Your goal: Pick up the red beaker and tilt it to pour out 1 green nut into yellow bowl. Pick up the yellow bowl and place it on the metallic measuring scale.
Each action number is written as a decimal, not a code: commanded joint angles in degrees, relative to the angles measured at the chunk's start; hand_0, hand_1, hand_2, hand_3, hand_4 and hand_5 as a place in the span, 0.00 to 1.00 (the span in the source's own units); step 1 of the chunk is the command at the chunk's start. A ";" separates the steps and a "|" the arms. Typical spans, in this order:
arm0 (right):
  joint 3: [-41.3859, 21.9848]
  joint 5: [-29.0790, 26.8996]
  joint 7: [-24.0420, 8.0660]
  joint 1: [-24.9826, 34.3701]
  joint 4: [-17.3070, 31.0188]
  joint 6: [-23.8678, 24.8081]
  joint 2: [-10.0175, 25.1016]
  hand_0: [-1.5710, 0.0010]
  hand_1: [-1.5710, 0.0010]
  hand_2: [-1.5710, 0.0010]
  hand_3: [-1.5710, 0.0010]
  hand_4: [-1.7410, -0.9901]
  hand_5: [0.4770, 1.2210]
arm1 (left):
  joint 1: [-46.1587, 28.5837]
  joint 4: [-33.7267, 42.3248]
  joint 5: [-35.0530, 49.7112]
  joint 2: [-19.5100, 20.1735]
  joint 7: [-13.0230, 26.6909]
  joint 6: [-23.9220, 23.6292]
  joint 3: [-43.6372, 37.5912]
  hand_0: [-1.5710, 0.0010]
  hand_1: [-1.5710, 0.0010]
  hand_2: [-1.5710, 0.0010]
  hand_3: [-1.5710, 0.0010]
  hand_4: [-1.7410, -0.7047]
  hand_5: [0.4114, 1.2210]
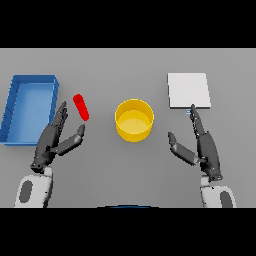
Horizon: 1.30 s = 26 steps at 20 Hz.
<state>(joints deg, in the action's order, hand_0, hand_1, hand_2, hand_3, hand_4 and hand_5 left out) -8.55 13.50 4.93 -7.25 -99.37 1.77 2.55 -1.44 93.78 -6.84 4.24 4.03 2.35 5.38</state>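
Both hands, left hand (51, 141) and right hand (205, 146), are hovering open-fingered either side of the yellow bowl (134, 120) (red beaker (81, 107) standing to its left, untouched).

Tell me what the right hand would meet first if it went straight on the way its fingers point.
Likely the metallic scale: the right hand has straight fingers aimed up and slightly left, tips just short of the scale's near edge. Its height above the table is unclear, so it might pass over.

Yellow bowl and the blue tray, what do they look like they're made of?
The yellow bowl looks like matte plastic: uniform colour, soft shading, no glints. The blue tray likewise seems plastic, with thin flat walls and an even, dull blue. Neither look is conclusive.
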 commanded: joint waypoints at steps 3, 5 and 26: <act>0.37 -0.64 1.79 -1.05 -0.05 -0.28 0.25 1.00 1.00 1.00 1.00 0.59 0.27 | 4.04 -4.98 -0.23 -0.71 -1.03 -0.25 -0.68 1.00 1.00 1.00 1.00 0.36 0.40; 0.98 -0.98 0.69 -0.16 0.43 -0.06 0.29 1.00 1.00 1.00 1.00 0.58 0.27 | 6.75 -8.29 -0.84 -0.43 -1.28 -0.52 -1.33 1.00 1.00 1.00 1.00 0.35 0.41; 1.79 -2.23 -0.46 -0.39 -0.59 -0.42 0.64 1.00 1.00 1.00 1.00 0.59 0.28 | 26.20 -35.67 -0.87 -1.51 -9.34 -1.40 -7.30 1.00 1.00 1.00 1.00 0.36 0.40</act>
<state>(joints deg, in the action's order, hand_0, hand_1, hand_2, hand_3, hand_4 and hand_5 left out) -6.76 11.27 4.51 -7.65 -99.96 1.36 3.20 24.77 58.12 -7.70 2.71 -5.32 0.97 -1.92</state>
